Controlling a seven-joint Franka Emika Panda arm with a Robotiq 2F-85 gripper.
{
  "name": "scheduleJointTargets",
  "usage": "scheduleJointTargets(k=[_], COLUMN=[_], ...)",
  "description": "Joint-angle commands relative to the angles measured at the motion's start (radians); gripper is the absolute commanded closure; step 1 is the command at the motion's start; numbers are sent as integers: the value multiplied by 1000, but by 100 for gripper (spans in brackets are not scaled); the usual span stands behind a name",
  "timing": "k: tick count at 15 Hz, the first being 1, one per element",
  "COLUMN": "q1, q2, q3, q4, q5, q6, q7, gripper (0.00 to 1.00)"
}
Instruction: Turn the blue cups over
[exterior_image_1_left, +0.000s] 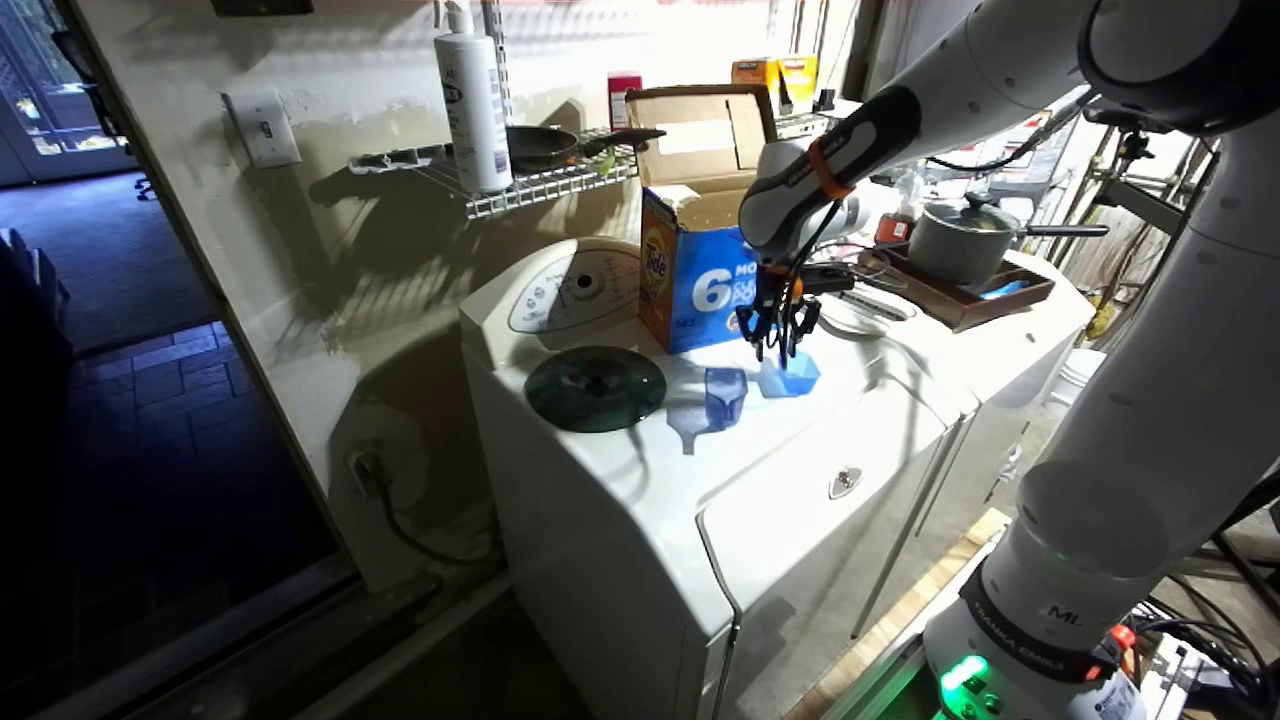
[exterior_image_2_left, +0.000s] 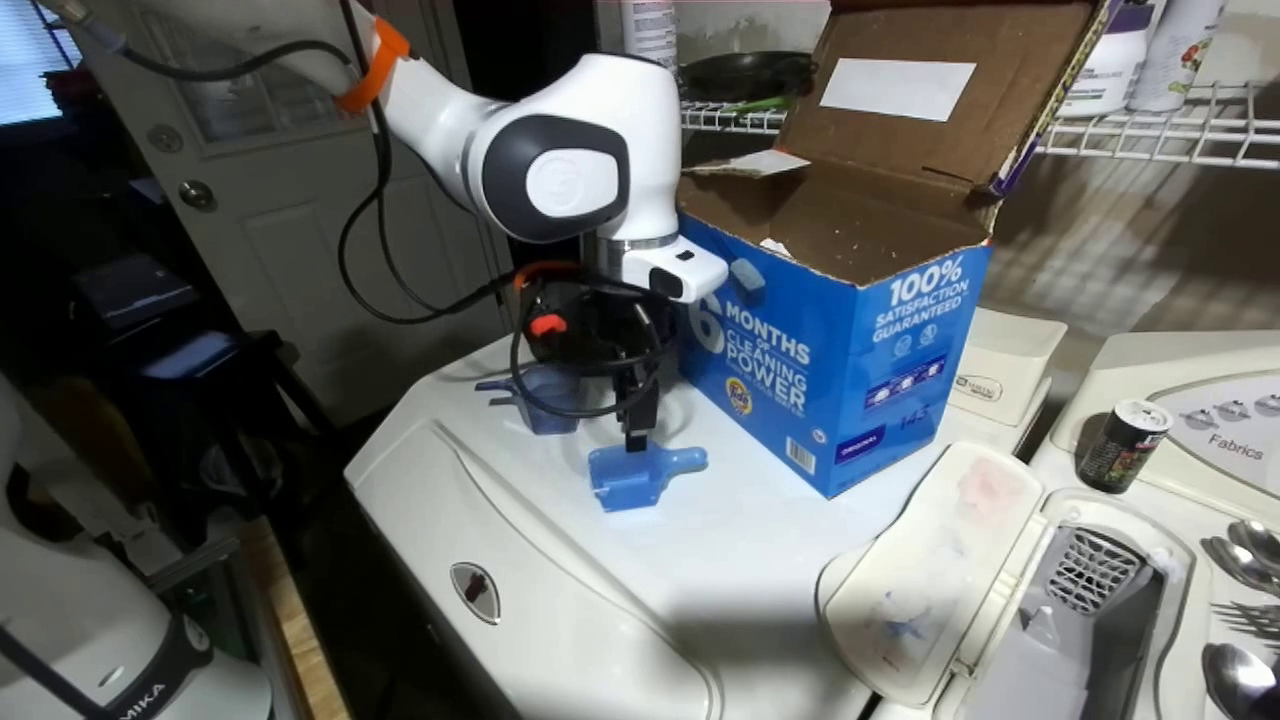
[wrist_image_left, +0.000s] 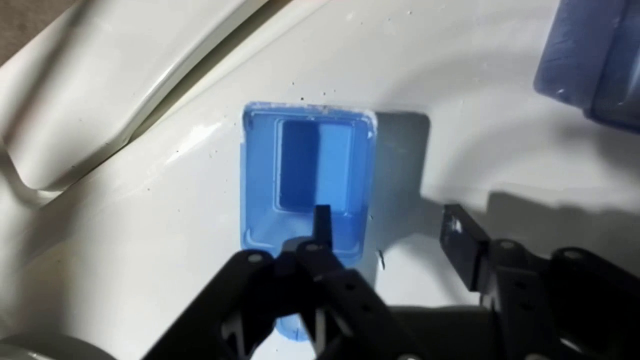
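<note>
A light blue cup (exterior_image_1_left: 797, 378) with a short handle stands on the white washer top; it also shows in an exterior view (exterior_image_2_left: 630, 482) and the wrist view (wrist_image_left: 300, 165). Its open side appears to face up. A darker blue cup (exterior_image_1_left: 725, 398) stands beside it, also in an exterior view (exterior_image_2_left: 552, 400) and at the wrist view's right edge (wrist_image_left: 590, 65); which way it opens is unclear. My gripper (exterior_image_1_left: 775, 350) is open, pointing down just over the light cup. In the wrist view (wrist_image_left: 387, 212), one finger overlaps the cup's handle end and the other is beside it. Contact is unclear.
A tall blue Tide cardboard box (exterior_image_1_left: 715, 285) stands open right behind the cups. A dark green disc (exterior_image_1_left: 596, 388) lies beside the darker cup. A pot (exterior_image_1_left: 960, 240) in a brown tray, a lidded white container (exterior_image_2_left: 930, 580) and a can (exterior_image_2_left: 1125, 445) stand farther along.
</note>
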Motion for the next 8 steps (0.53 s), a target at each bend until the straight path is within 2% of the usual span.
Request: scheduleJointTargets(k=[1,2,3,8], q1=[22,23,21,-1], q2=[-112,-141,-171,-304], q3=[32,43,53,110], q4=[-48,-58,-67,-98], q5=[-121,-148,-175,-221], q6=[-30,-40,-47,-84], q7=[114,137,158,222], gripper=[9,3,1,0])
